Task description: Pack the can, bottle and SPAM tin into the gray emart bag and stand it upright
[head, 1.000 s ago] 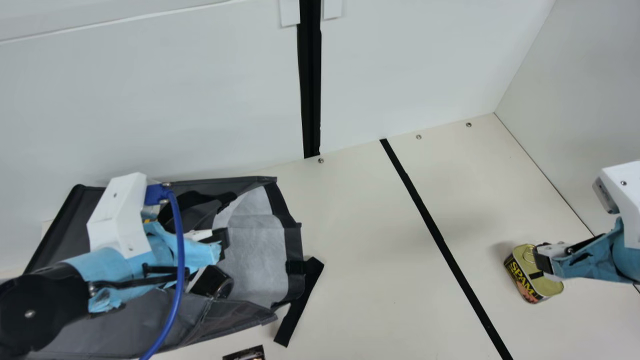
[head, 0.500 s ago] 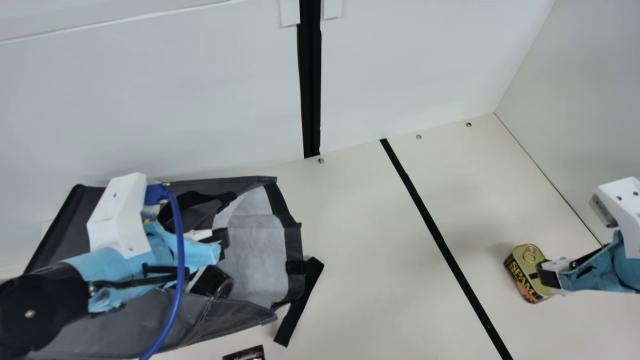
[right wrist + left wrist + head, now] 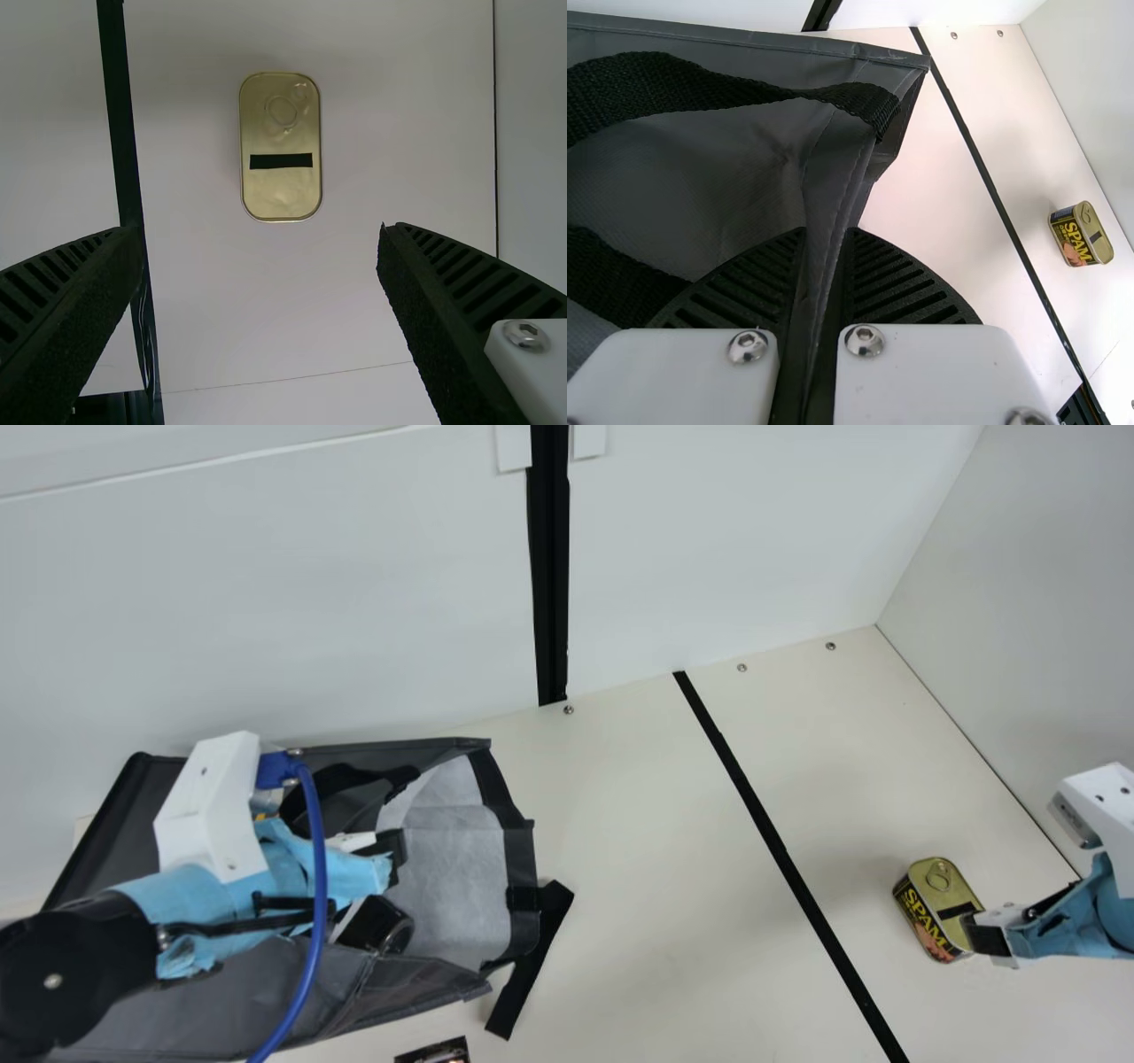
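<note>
Above the cream desk (image 3: 656, 850), the left claw (image 3: 392, 852) gripped the gray fabric bag (image 3: 221, 1010); the right claw (image 3: 982, 937) was open.

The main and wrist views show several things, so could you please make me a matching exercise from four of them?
Column one:
1. Bag
2. SPAM tin
3. Left gripper
4. Right gripper

Column two:
A. Open, holding nothing
B. Gray outside, pale lining
C. Gold lid, across the black line from the bag
D. Shut on the bag's edge

Pairs: 1-B, 2-C, 3-D, 4-A
</note>
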{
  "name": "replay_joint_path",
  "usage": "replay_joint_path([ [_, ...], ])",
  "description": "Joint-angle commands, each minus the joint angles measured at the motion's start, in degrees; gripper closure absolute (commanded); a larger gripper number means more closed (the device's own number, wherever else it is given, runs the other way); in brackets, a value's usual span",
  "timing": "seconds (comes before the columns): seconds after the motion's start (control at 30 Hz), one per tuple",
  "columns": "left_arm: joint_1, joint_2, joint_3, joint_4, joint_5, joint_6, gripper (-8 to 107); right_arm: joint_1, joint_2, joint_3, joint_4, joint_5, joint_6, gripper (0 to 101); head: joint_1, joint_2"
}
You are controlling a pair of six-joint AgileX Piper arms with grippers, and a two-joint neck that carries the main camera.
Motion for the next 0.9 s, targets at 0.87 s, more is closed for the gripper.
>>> replay_joint_path([
  [0.87,0.0,0.0,0.0,0.0,0.0,0.0,107,6.3,10.82,5.77,-2.65,-11.93,3.14,6,-1.3,-0.05],
])
